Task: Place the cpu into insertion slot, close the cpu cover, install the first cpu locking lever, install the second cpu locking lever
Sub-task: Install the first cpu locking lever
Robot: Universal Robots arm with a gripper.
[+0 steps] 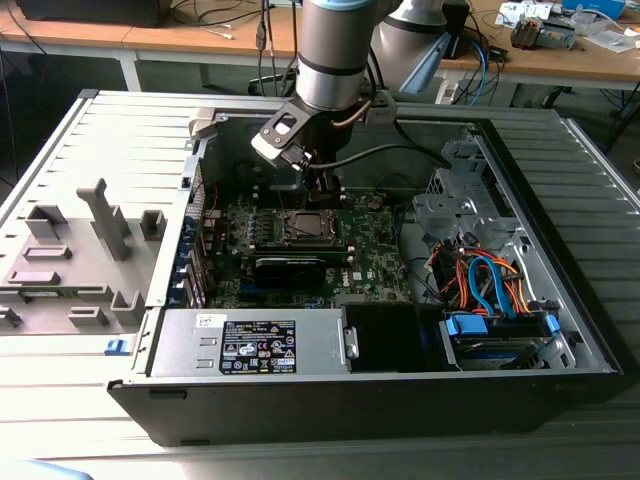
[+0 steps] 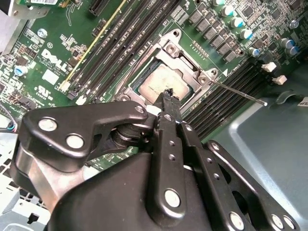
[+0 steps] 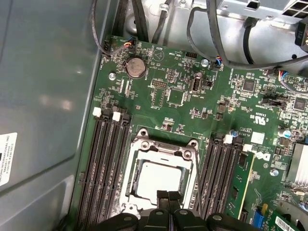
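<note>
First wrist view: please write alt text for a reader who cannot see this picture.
The gripper, with its fingers together, sits over one edge of a silvery chip that lies inside a square metal frame. Rows of black memory slots run along both sides of the frame on a green motherboard.

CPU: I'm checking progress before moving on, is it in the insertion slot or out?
In. In both wrist views the cpu lies flat inside the insertion slot, silvery top up.

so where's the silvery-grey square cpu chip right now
In both wrist views the silvery-grey square cpu sits in the metal-rimmed insertion slot between the black memory slots, just under the gripper.
</note>
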